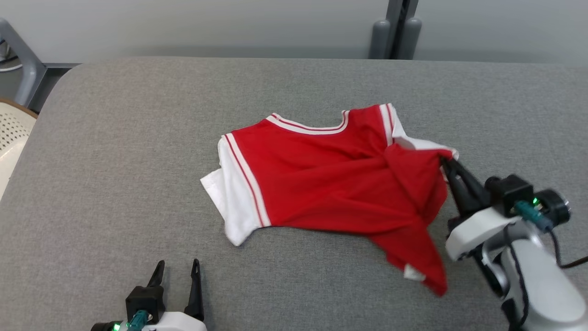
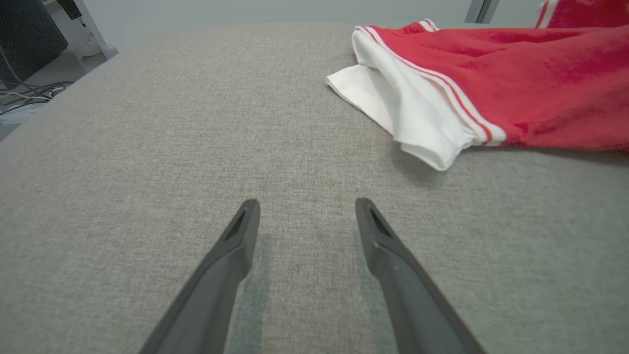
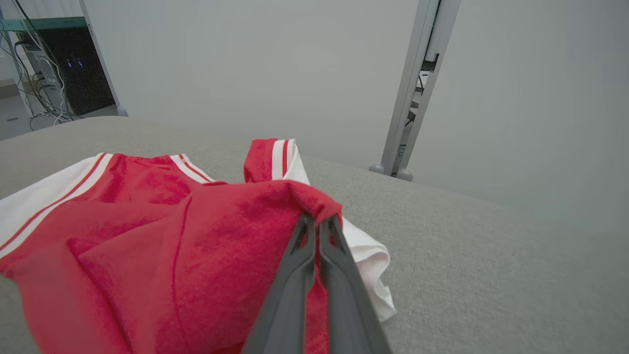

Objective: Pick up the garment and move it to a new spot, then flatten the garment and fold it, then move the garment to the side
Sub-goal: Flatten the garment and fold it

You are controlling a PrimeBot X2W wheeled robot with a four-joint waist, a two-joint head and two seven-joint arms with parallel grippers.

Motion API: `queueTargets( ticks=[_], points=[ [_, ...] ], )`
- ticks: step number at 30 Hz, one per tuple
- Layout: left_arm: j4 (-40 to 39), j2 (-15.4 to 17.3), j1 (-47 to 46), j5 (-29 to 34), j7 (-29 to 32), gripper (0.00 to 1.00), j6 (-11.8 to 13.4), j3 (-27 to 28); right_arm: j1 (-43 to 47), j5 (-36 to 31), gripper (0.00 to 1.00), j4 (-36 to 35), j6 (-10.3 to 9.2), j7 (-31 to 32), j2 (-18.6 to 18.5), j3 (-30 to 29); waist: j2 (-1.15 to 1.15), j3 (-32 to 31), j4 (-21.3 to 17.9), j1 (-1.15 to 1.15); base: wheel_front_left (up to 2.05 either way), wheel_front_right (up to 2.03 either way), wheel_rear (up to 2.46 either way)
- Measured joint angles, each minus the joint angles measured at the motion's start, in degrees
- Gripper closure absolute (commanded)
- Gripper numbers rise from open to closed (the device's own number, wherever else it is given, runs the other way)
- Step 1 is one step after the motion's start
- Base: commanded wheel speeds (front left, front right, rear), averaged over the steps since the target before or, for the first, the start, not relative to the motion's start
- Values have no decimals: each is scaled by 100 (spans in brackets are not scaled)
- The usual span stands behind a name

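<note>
Worktop (image 1: 115,161): a wide pad covered in grey woven cloth, rounded at its far left corner; a plain pale wall (image 1: 229,23) runs close behind it.

Garment (image 1: 330,184): a red shirt with white sleeves and white-and-red striped trim; it lies near the middle of the pad, a little to the robot's right, collar toward the wall; not flat. The body is creased and twisted, with folds running toward its right edge. The left sleeve (image 1: 229,202) lies spread on the cloth; the right sleeve (image 1: 413,140) is bunched under a raised red fold; one red corner trails toward the front edge, with a small white tag (image 1: 413,273) on it.

Right gripper (image 1: 446,162): fingers pressed together, clamped on that raised red fold at the garment's right edge; in the right wrist view the fabric drapes over the fingertips and the white sleeve sits just beneath and beside them.

Left gripper (image 1: 178,263): fingers spread apart, holding nothing; low at the front of the pad, pointing away from the robot. Bare grey cloth lies between it and the white left sleeve — near, not touching.

Surroundings: a grey upright post (image 1: 397,27) with two rounded feet stands behind the pad's far edge, beyond the garment's right shoulder; a grey metal tube (image 1: 23,59) and a cream perforated object (image 1: 11,133) sit off the pad's left side — what it is cannot be told; in the right wrist view a dark cabinet (image 3: 83,73) with loose cables stands on the floor well beyond the pad.
</note>
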Motion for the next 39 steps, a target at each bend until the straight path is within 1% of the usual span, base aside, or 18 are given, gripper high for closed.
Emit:
queueTargets(
  ticks=[3, 7, 10, 14, 15, 16, 17, 19, 22, 26, 28, 29, 34, 39],
  points=[
    [-3, 1, -68, -38, 0, 0, -2, -132, -549, -235, 100, 160, 0, 0, -392, -29, 0, 57, 145, 0, 0, 0, 0],
    [-3, 1, -120, -114, 0, 0, -1, -332, -1254, -561, 100, 648, 0, -1, -862, 186, 0, 129, 416, 0, 0, 0, 0],
    [18, 3, -135, -177, 0, 0, 4, -460, -1781, -788, 100, 1087, 0, 0, -1134, 207, 0, 197, 650, 0, 0, 0, 0],
    [27, 1, -162, -204, 0, 0, 23, -613, -2427, -1126, 100, 1667, 0, 0, -1348, -26, 0, 306, 969, 0, 0, 0, 0],
    [29, 2, -164, -220, 0, 0, 25, -635, -2535, -1177, 68, 1822, 0, 0, -1343, -96, 0, 334, 1041, 0, 0, 0, 0],
    [34, 4, -163, -226, 0, 0, 26, -653, -2617, -1270, 13, 1991, 0, -1, -1335, -125, 0, 360, 1106, 0, 0, 0, 0],
    [36, 4, -163, -234, 0, 0, 35, -667, -2676, -1372, 0, 2213, 0, 4, -1306, -189, 0, 384, 1163, 0, 0, 0, 0],
    [37, 5, -159, -238, 0, 0, 58, -670, -2714, -1407, 0, 2505, 0, 24, -1203, -401, 0, 423, 1230, 0, 0, 0, 0],
    [58, 5, -131, -259, 0, 0, 75, -651, -2711, -1493, 0, 2626, 0, 21, -996, -641, 0, 430, 1183, 0, 0, 0, 0],
    [36, 3, -135, -270, 0, 0, 75, -632, -2421, -1391, 0, 2351, 0, 14, -862, -1160, 0, 423, 986, 0, 0, 0, 0],
    [4, 2, -175, -256, 0, 0, 75, -624, -2163, -1374, 0, 2147, 0, 14, -811, -1303, 0, 428, 871, 0, 0, 0, 0],
    [4, 2, -175, -256, 0, 0, 75, -624, -2163, -1374, 0, 2147, 0, 14, -811, -1303, 0, 428, 871, 0, 0, 0, 0],
    [-44, 1, -252, -221, 0, 0, 75, -616, -1555, -1220, 0, 1753, 0, 14, -681, -1629, 0, 450, 575, 0, 0, 0, 0],
    [-62, 0, -319, -187, 0, 0, 66, -611, -1290, -1105, 0, 1627, 0, 14, -605, -1770, 0, 512, 386, 0, 0, 0, 0]
  ],
)
